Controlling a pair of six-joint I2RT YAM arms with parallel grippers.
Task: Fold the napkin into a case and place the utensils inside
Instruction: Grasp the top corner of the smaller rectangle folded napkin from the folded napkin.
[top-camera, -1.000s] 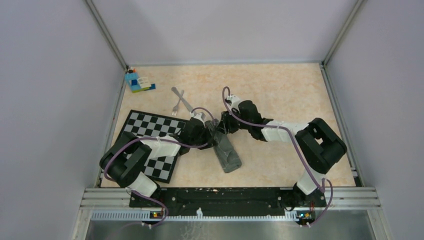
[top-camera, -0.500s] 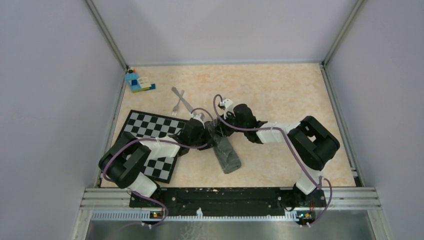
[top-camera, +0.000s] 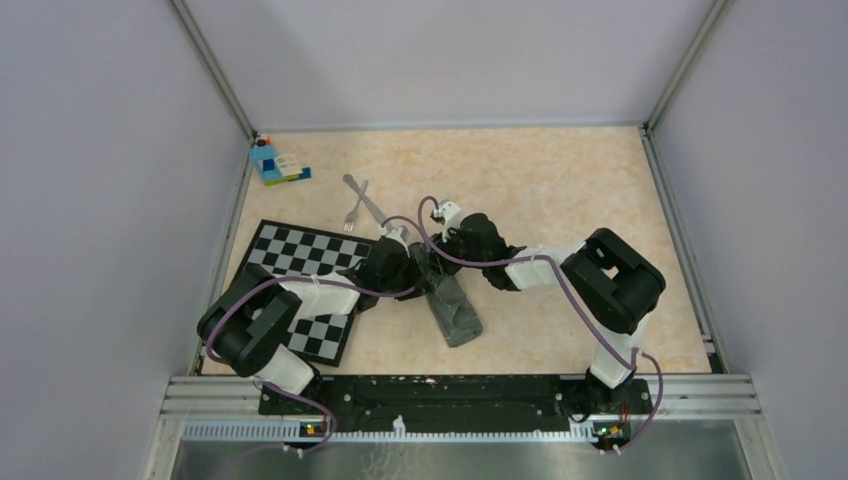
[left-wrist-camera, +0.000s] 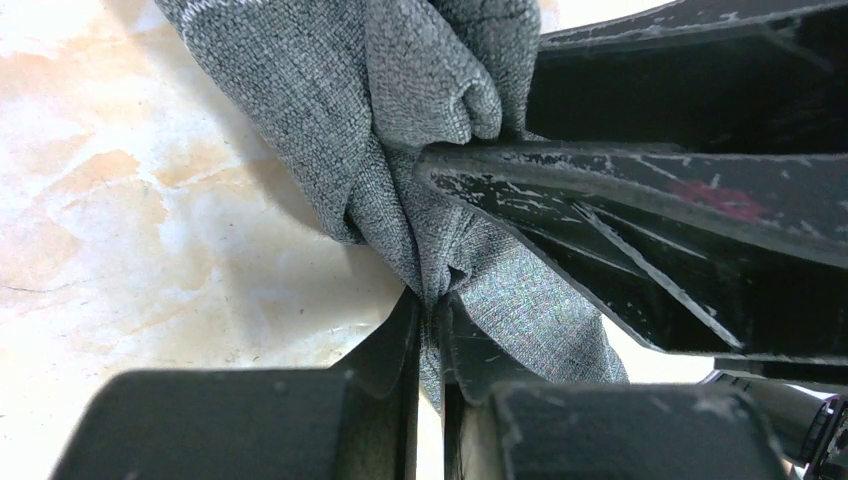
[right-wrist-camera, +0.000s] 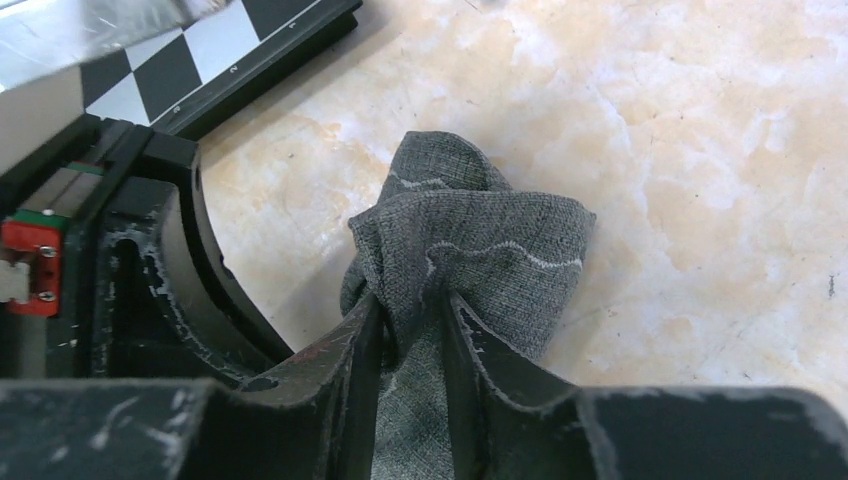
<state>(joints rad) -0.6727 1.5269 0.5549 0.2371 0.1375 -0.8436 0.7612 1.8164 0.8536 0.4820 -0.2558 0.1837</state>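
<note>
A: Top cam: napkin (top-camera: 455, 312) is a bunched strip on table (top-camera: 560, 180), right of checkered mat (top-camera: 300, 255); utensils (top-camera: 360, 205) lie crossed beyond. Grips?
B: Only wrist cams tell. Left gripper (left-wrist-camera: 430, 300) pinches a fold tight; right gripper (right-wrist-camera: 410, 320) clamps cloth too.

Overhead, the left pincer (top-camera: 418, 266) and right pincer (top-camera: 443, 258) hide the far end of the napkin (top-camera: 457, 312).

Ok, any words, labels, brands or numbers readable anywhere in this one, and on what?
None readable in any view.
The red plate at the left edge of the right wrist view shows only screws, no lettering.
The toy-brick block, the checkered mat and the napkin carry no print that can be made out.
</note>
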